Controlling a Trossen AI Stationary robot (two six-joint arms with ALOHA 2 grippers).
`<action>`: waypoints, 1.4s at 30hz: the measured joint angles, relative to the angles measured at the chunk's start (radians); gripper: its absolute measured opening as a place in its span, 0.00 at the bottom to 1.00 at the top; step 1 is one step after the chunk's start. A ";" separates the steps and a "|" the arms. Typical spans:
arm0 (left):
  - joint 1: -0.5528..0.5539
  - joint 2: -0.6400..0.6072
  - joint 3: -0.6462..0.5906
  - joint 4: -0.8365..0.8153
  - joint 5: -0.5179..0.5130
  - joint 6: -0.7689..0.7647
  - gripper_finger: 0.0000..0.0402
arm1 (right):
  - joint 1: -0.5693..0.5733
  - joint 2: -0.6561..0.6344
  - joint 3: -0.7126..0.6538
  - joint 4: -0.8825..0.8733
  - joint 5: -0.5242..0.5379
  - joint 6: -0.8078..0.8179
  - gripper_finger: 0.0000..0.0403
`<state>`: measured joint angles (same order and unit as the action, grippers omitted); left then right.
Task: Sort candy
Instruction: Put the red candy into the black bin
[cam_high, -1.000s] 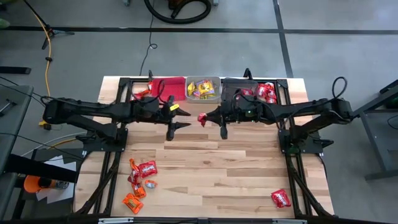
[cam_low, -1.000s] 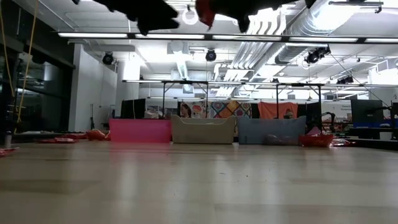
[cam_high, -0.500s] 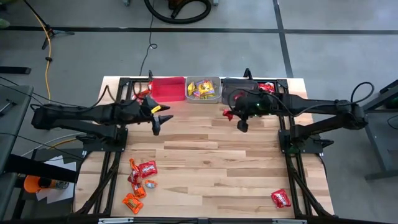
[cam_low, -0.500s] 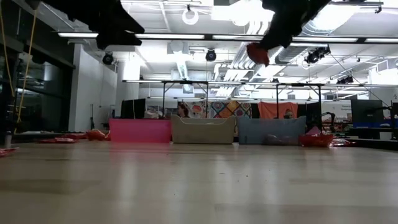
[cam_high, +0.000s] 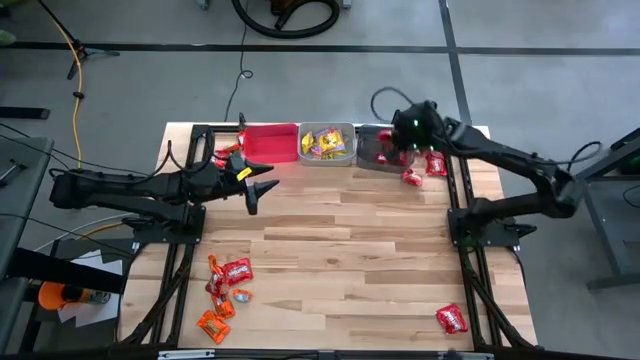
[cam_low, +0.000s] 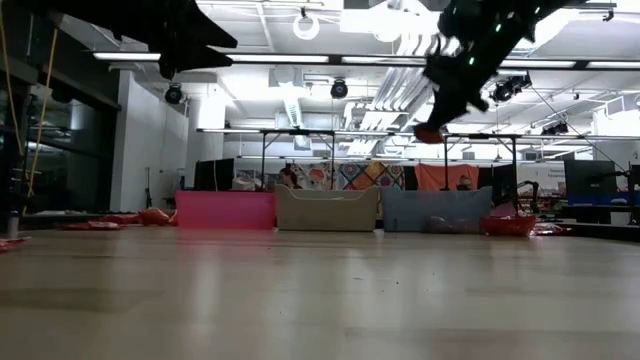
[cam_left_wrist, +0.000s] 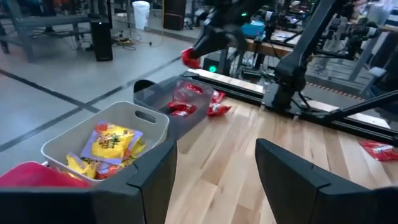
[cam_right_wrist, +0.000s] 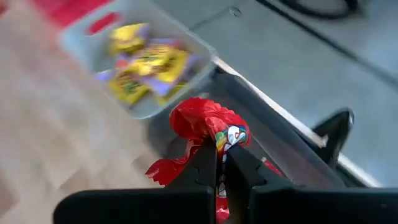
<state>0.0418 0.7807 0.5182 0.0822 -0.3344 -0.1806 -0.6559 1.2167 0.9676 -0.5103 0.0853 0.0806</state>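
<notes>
From above, my right pincer (cam_high: 397, 152) hangs over the dark bin (cam_high: 372, 160). Low down, a red candy (cam_low: 430, 133) dangles from it. At my wrist, fingers pinch it tight. Next: open and drop. My left pincer (cam_high: 262, 187) waits, spread empty.

The right gripper (cam_right_wrist: 216, 163) hangs over the dark bin (cam_high: 378, 150), fingers pinched on a red candy (cam_right_wrist: 205, 124). The left gripper (cam_high: 258, 187) waits near that bin's row, fingers spread

Pale planked wooden bench (cam_high: 330, 250), glossy crinkled foil red candy (cam_right_wrist: 208, 124), translucent smooth plastic grey bin (cam_left_wrist: 112, 134), matt black pincer fingers (cam_left_wrist: 292, 180)
</notes>
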 joint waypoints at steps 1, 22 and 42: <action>0.000 0.000 0.000 0.000 -0.003 0.000 0.51 | -0.034 0.025 0.000 0.009 -0.016 0.022 0.00; 0.000 0.001 0.000 -0.001 -0.002 0.000 0.51 | -0.115 0.134 0.000 0.042 -0.134 0.211 0.57; -0.001 0.001 0.000 0.096 0.091 -0.052 0.51 | 0.468 -0.057 0.000 0.506 -0.352 0.184 0.62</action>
<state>0.0410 0.7815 0.5179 0.1787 -0.2438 -0.2329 -0.1875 1.1601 0.9672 -0.0038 -0.2664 0.2646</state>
